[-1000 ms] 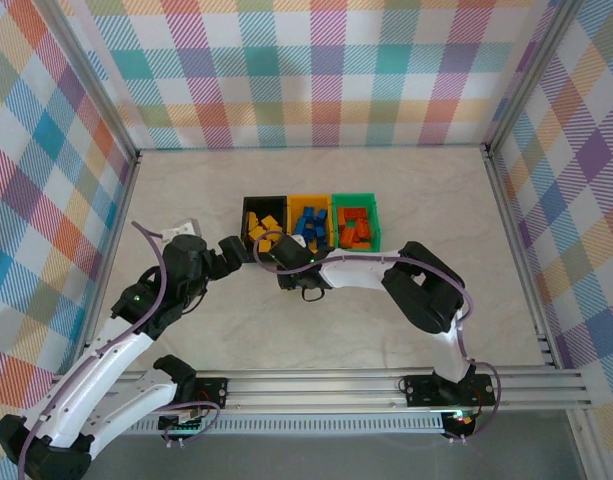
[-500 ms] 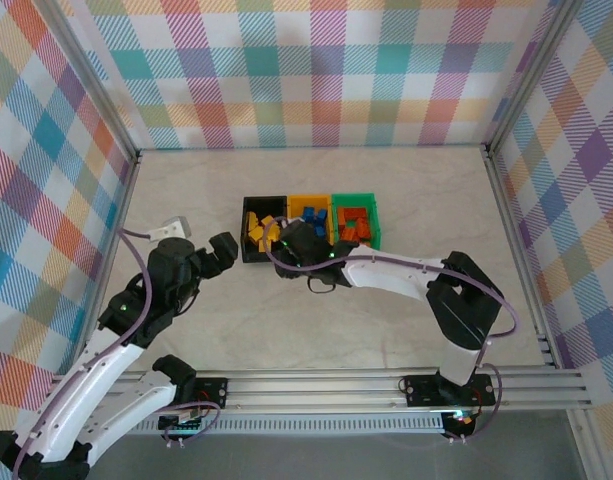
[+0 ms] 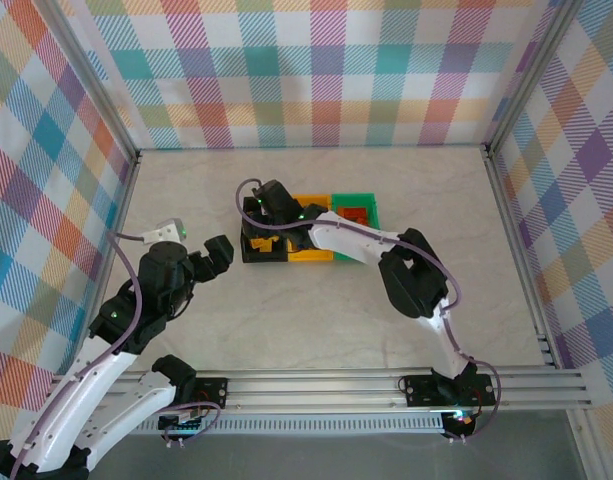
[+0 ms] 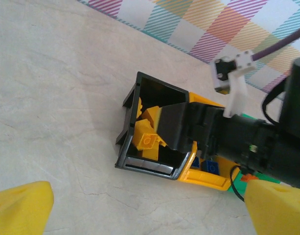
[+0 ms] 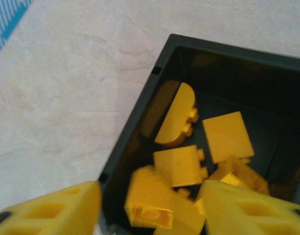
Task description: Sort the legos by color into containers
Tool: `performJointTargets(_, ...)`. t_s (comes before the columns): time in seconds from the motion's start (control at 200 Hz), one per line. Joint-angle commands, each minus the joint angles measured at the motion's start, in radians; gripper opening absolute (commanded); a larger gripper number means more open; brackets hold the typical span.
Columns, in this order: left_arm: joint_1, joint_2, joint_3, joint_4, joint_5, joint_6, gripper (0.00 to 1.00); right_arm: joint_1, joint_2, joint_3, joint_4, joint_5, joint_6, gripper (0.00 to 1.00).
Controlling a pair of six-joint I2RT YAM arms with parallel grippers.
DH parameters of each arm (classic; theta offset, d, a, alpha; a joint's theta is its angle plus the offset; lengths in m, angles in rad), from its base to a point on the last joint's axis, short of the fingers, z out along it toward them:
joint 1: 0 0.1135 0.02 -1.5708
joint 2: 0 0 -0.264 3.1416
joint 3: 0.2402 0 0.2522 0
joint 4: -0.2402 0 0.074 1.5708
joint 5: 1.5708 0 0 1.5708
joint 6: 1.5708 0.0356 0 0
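Hovering over yellow legos (image 5: 176,166) in the black bin (image 5: 228,49), right fingers (image 5: 47,208) parted; left fingers (image 4: 20,205) spread wide

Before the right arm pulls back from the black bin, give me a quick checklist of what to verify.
1. Right gripper jaws apart over the black bin: ok.
2. Nearest brick free of its fingers: cannot tell, blurred.
3. Only yellow bricks in that bin: ok.
4. Left gripper open, empty, off to the side of the bins: ok.
5. Yellow-orange bin contents: blue bricks visible, right arm covers part.
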Motion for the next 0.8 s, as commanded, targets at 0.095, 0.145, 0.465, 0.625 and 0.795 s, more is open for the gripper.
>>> performJointTargets(0.095,-0.006,-0.011,0.030,-0.017,0.002,0.046,1.00,-0.010,-0.097,0.008,0.040,-0.022,-0.035,0.79)
performJointTargets(0.145,-0.006,-0.010,0.031,-0.010,-0.002,0.051,1.00,-0.010,-0.165,-0.061,0.083,-0.017,-0.035,0.82)
performJointTargets(0.465,-0.006,0.068,-0.064,0.178,-0.049,0.065,1.00,-0.010,-0.670,-0.586,0.222,0.102,-0.012,0.99)
performJointTargets(0.625,0.025,0.136,-0.151,0.406,-0.239,0.156,1.00,-0.010,-0.847,-0.773,0.205,0.225,0.040,1.00)
performJointTargets(0.795,0.157,0.352,-0.100,0.553,-0.256,0.354,1.00,-0.014,-0.989,-0.904,0.174,0.340,0.081,1.00)
